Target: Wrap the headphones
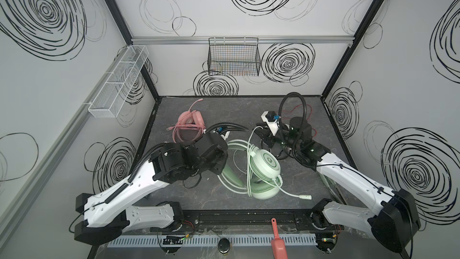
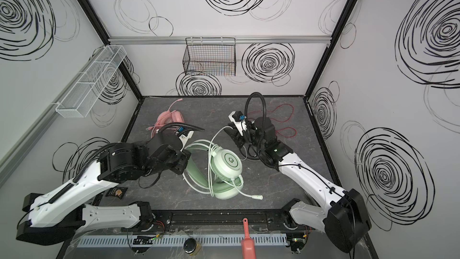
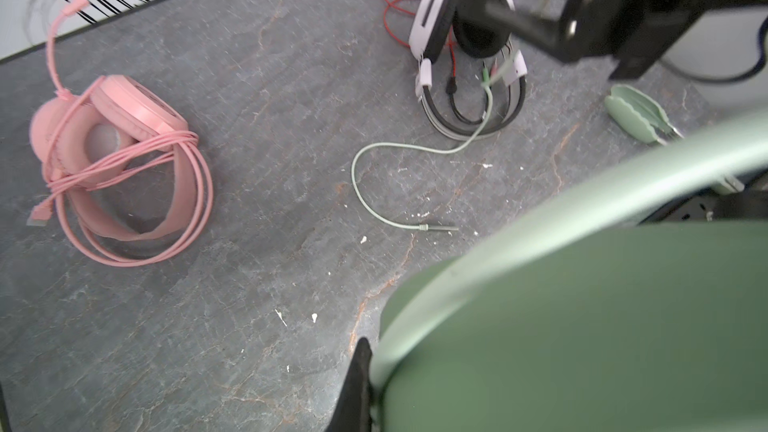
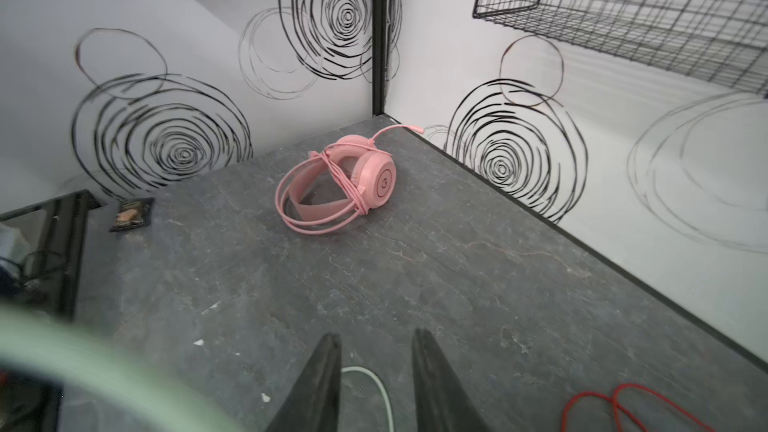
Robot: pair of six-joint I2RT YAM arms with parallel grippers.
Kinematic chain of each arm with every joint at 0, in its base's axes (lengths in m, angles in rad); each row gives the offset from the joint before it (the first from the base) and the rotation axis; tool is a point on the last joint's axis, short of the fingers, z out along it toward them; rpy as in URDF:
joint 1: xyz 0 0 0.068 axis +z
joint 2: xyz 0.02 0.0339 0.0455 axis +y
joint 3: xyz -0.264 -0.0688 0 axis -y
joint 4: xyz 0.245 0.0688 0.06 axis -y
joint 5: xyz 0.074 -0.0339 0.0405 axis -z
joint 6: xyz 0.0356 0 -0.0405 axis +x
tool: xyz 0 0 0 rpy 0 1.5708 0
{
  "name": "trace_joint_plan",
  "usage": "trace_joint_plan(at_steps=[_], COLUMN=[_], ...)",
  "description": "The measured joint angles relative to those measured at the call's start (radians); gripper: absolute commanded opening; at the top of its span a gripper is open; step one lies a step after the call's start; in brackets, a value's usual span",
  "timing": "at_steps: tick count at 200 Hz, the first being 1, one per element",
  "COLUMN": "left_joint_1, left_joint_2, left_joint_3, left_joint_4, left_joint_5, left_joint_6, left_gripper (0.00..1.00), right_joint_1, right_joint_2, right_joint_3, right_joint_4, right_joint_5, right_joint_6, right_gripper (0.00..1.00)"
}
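**Top views.** A grey, stone-veined table (image 1: 224, 110) sits boxed in by white walls (image 1: 398, 71) scrawled with black swirls. The pink set (image 1: 190, 120), with glossy cups and soft pads, lies near the back left. The mint set (image 1: 265, 163) lies at centre with a smooth round cup uppermost. Its padded band curves left under the left claw (image 1: 222, 170), and the pale mint cable (image 1: 248, 170) arcs over it in loose loops. A thin red cable (image 2: 281, 110) trails at the back right, beyond the right arm. A black wire basket (image 1: 234, 58) hangs on the back wall and a white mesh basket (image 1: 119, 80) on the left wall.

**Left wrist view.** We find the left claw clenched on the mint set's matte band, which fills the near frame, with one black finger (image 3: 359, 384) at its edge. Across the table the pink set shows its cable wound round cups and band. The white set (image 3: 469, 76), with flat white cups, black pads and a slim striped band, stands beneath the right arm. The mint cable ends in a metal plug on bare table flecked with white specks.

**Right wrist view.** We see the right claw (image 4: 376, 334) released, its tapered black fingers apart, with the mint cable lying on the table between them. The pink set rests beyond, near the back corner. The red cable loops just beside the claw.
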Motion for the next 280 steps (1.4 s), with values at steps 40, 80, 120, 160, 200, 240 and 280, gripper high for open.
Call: trace_joint_plan(at_steps=[40, 80, 120, 160, 200, 240, 280], left_joint_1=[0.056, 0.066, 0.1, 0.119, 0.138, 0.158, 0.171], left_joint_2=[0.093, 0.178, 0.235, 0.26, 0.267, 0.281, 0.284], left_joint_3=[0.284, 0.513, 0.631, 0.679, 0.69, 0.694, 0.694], left_joint_4=[-0.044, -0.063, -0.094, -0.103, -0.104, -0.105, -0.105], left_joint_5=[-0.04, -0.063, -0.06, -0.053, -0.043, -0.041, -0.041], left_joint_6=[0.018, 0.04, 0.064, 0.074, 0.076, 0.078, 0.079], left_gripper=[0.0, 0.0, 0.0, 0.0, 0.0, 0.0, 0.0], right_joint_1=[-0.001, -0.001, -0.001, 0.0, 0.007, 0.029, 0.093], right_joint_2=[0.06, 0.187, 0.285, 0.362, 0.447, 0.489, 0.473], right_joint_3=[-0.09, -0.082, -0.09, -0.091, -0.083, -0.078, -0.159], right_joint_4=[0.15, 0.191, 0.282, 0.384, 0.452, 0.489, 0.59], right_joint_5=[-0.035, -0.087, -0.153, -0.208, -0.253, -0.327, -0.381], right_joint_6=[0.075, 0.11, 0.166, 0.212, 0.241, 0.253, 0.32], right_gripper=[0.48, 0.4, 0.31, 0.26, 0.47, 0.51, 0.54])
